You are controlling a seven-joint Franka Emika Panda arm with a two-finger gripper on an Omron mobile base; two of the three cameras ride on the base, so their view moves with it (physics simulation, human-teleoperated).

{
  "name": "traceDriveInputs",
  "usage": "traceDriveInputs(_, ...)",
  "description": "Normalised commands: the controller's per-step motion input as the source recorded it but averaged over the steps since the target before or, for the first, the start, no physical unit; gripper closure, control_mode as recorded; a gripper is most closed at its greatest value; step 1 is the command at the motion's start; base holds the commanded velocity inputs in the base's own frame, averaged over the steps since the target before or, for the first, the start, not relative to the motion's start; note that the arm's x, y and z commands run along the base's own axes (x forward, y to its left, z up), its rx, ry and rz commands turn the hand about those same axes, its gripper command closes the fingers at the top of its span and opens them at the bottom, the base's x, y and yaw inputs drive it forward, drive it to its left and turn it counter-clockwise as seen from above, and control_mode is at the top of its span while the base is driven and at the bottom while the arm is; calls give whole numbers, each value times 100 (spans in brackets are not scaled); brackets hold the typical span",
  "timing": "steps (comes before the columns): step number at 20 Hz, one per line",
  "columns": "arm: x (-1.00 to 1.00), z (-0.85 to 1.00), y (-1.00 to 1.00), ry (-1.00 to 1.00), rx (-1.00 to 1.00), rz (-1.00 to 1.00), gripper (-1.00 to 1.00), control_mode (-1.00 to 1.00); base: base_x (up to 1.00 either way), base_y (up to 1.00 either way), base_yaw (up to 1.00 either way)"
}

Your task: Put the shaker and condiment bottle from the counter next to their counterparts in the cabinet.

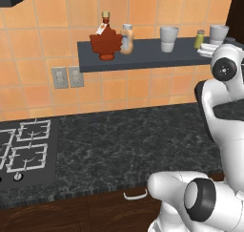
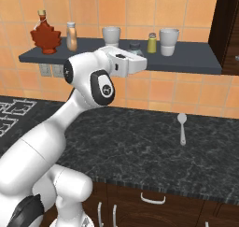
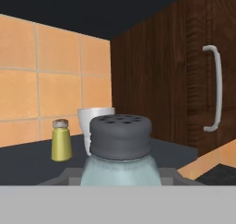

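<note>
The pincer (image 2: 136, 51) pinches the shaker (image 3: 120, 156) upright over the cabinet (image 2: 196, 58). Its yellow-green counterpart (image 3: 61, 140) stands just beside it, a little further along the shelf, before a white cup (image 3: 92, 121).

The light is even and fairly bright in all three rendered views, with no visible lamp and no hard cast shadows. The orange tiles (image 1: 143, 88) read flat and warm; the black tabletop (image 1: 124, 140) shows only its marbling, no glare. The robot's white arm (image 2: 51, 132) carries soft shading and gentle highlights on its curved shells. The underside of the shelf (image 2: 121, 58) is darker. In the hand view the shaker (image 3: 120, 158) close to the camera looks slightly soft, and the top band above it is deep shade. Edges stay straight, without lens distortion.
</note>
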Motion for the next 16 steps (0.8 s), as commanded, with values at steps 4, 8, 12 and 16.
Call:
traceDriveInputs(4, 0, -4, 0, 0, 0, 3, 100, -100, 0, 0, 0)
traceDriveInputs(8, 20, -2, 0, 0, 0, 5, 100, -100, 0, 0, 0)
traceDriveInputs(12, 32, 0, 0, 0, 0, 5, 100, -100, 0, 0, 0)
traceDriveInputs(16, 40, 0, 0, 0, 0, 4, 100, -100, 0, 0, 0)
